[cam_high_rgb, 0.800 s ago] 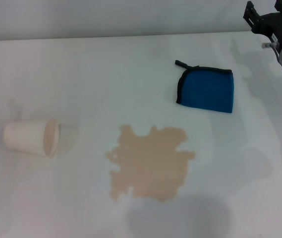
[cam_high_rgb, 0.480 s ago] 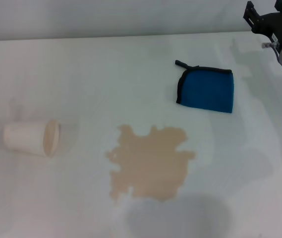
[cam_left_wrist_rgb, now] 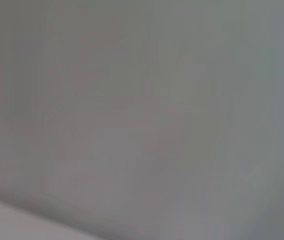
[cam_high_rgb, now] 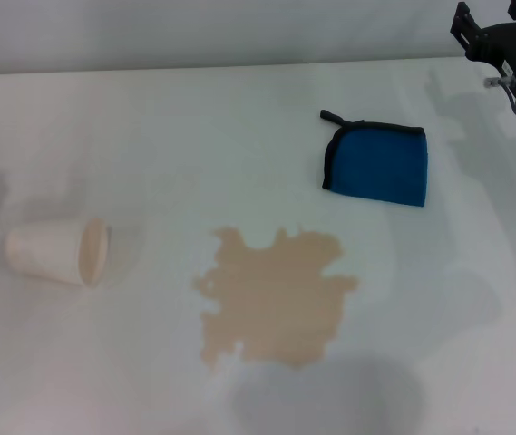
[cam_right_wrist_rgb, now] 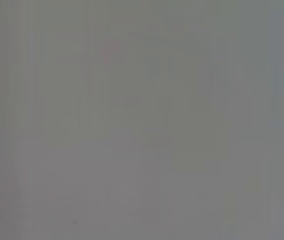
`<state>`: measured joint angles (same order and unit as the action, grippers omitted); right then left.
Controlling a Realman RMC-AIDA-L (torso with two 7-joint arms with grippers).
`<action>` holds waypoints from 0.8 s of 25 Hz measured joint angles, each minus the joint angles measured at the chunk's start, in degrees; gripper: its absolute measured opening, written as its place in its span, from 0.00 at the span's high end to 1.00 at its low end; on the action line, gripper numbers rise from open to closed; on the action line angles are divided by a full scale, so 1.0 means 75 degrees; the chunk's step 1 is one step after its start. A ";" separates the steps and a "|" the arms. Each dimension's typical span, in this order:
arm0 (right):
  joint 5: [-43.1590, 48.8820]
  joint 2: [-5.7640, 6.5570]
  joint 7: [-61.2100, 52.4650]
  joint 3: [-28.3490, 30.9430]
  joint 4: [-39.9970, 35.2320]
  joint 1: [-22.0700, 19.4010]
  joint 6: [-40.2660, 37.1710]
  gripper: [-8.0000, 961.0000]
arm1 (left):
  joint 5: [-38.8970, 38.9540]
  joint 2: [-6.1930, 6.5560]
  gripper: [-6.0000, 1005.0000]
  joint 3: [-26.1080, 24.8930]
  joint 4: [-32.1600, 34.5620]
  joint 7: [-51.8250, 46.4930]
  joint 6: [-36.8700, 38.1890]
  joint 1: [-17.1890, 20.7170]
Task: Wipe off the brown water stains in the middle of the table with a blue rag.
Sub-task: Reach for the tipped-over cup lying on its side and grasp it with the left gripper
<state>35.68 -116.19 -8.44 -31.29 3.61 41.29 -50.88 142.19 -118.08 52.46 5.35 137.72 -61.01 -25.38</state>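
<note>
So far little has changed: over the last moment my right pincer has only edged a touch toward the right edge of the desk, up at the far right corner, and nothing on the desk has moved with it. By my reckoning the task is barely begun, since the rag is not yet in my grasp and the stain is whole.

The blue rag lies folded flat on the far right part of the desk, its black loop pointing toward the left, untouched and well apart from my pincer. The brown water stains spread in the middle of the desk, nearer the front edge than the rag, with a clear strip of white between the two. A white paper cup lies tipped on its side near the left edge, its mouth turned toward the stain.

My right arm hangs high above the far right corner, wrist raised, two dark prongs standing apart, so I take the pincer to be open and holding nothing. My left arm does not show in the head view, and its wrist view gives only a grey blank.

Next I judge I must come down over the rag.
</note>
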 joint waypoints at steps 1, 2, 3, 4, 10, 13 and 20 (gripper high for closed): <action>0.0001 -0.0001 0.0000 0.0000 -0.0010 -0.0003 0.0021 0.18 | -0.0388 0.0038 0.14 0.0008 0.0277 -0.0372 0.0000 0.0056; 0.0001 0.0000 0.0000 0.0000 -0.0026 -0.0006 0.0048 0.18 | -0.0785 0.0088 0.14 0.0007 0.0570 -0.0759 -0.0007 0.0121; 0.0001 -0.0001 0.0000 0.0000 -0.0042 -0.0006 0.0066 0.18 | -0.1078 0.0130 0.14 0.0007 0.0831 -0.1108 -0.0034 0.0168; 0.0000 0.0000 0.0000 0.0000 -0.0059 -0.0007 0.0080 0.18 | -0.1366 0.0176 0.14 0.0008 0.1095 -0.1453 -0.0051 0.0222; -0.0011 0.0000 0.0000 0.0012 -0.0109 -0.0010 0.0100 0.18 | -0.3625 0.0687 0.14 0.0006 0.2208 -0.3628 -0.0101 0.0077; -0.0012 -0.0001 0.0000 0.0012 -0.0168 -0.0025 0.0100 0.18 | -0.4878 0.0967 0.14 0.0000 0.2761 -0.4629 -0.0270 -0.0086; -0.0012 0.0030 0.0000 0.0012 -0.0244 -0.0162 0.0168 0.18 | -0.7000 0.1620 0.14 -0.0050 0.4391 -0.6237 -0.1554 -0.0192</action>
<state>35.59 -115.97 -8.44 -31.19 1.78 40.07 -49.62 89.70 -105.94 52.09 38.29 90.94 -72.66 -26.82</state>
